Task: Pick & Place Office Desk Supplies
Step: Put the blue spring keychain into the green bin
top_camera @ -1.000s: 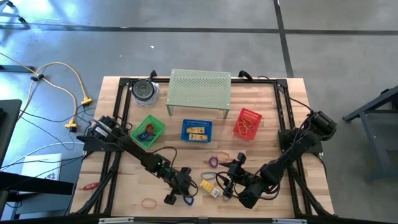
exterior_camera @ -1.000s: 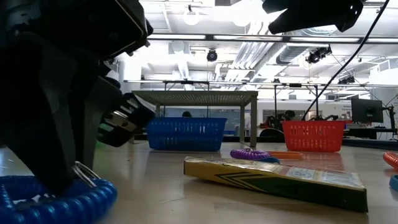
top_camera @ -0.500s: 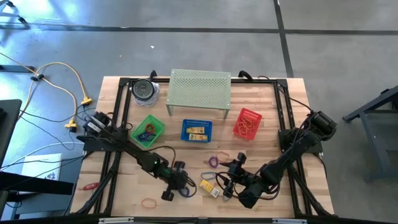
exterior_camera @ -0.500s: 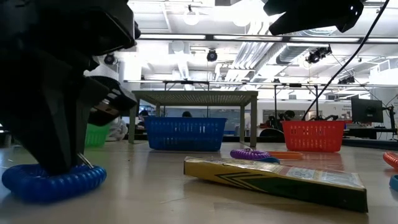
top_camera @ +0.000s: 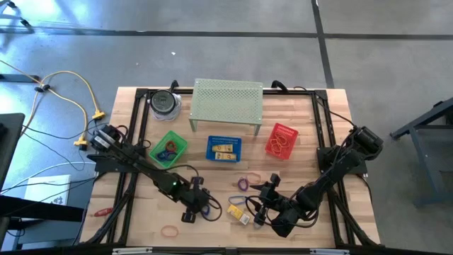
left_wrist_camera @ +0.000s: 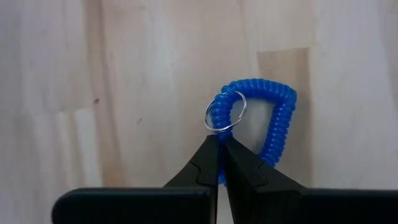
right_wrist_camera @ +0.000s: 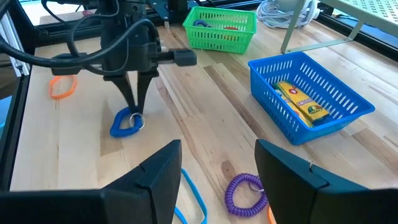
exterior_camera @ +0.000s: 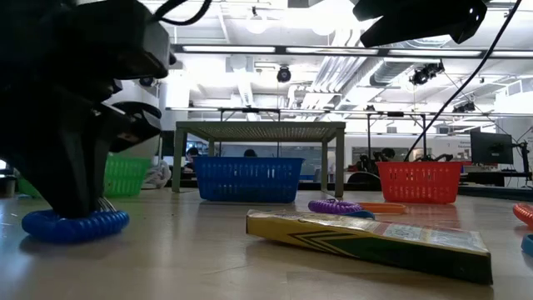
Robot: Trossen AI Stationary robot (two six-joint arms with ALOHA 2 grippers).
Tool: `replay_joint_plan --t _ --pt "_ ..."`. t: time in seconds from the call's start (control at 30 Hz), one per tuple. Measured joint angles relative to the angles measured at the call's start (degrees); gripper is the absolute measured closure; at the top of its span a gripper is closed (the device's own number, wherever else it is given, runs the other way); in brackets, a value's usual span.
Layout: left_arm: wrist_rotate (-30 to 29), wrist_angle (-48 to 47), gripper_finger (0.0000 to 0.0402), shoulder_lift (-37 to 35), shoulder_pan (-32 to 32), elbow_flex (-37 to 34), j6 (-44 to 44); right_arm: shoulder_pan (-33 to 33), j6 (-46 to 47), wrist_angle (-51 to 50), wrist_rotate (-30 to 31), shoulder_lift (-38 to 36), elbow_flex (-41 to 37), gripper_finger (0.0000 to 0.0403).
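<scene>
The left gripper [left_wrist_camera: 219, 144] has its two tapered black fingers pressed together on a blue coil loop [left_wrist_camera: 264, 130], a springy ribbed plastic cord bent into a rough triangle, with a thin bright metal ring [left_wrist_camera: 225, 112] threaded on it just at the fingertips. The loop rests on the pale wooden table [top_camera: 134, 219], whose planks show grain and joint lines. In the low view the coil [exterior_camera: 75, 224] lies flat under the dark gripper body.

Over the last second the left arm has drawn the coil back across the table toward the green basket [top_camera: 168, 150]; in the low view it has slid away from the camera and to the side (it now looks smaller and flatter).

The right gripper [right_wrist_camera: 217, 168] hovers with its fingers spread apart, holding nothing, over a purple coil loop [right_wrist_camera: 244, 193] and beside a yellow box [top_camera: 238, 210]. It has not moved.

The blue basket [right_wrist_camera: 308, 96] is a plastic mesh and holds yellow crayon boxes [right_wrist_camera: 301, 104]; their printing is too small to read. A red mesh basket [top_camera: 281, 140] holds thin orange bands. An orange band [top_camera: 170, 230] lies loose near the table's front edge. A pale green perforated metal shelf [top_camera: 226, 100] stands at the back
</scene>
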Motion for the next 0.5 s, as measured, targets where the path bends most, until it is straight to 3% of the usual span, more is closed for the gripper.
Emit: replay_joint_plan --t 0.2,0.5 --pt "-1.94 -4.52 0.0399 -0.12 -0.35 0.11 -0.06 0.00 -0.01 -0.02 0.00 0.00 0.00 0.0210" --pt "-1.65 -5.03 0.0379 -0.13 0.30 0.11 -6.82 0.00 0.00 -0.02 -0.02 0.00 0.00 0.0210"
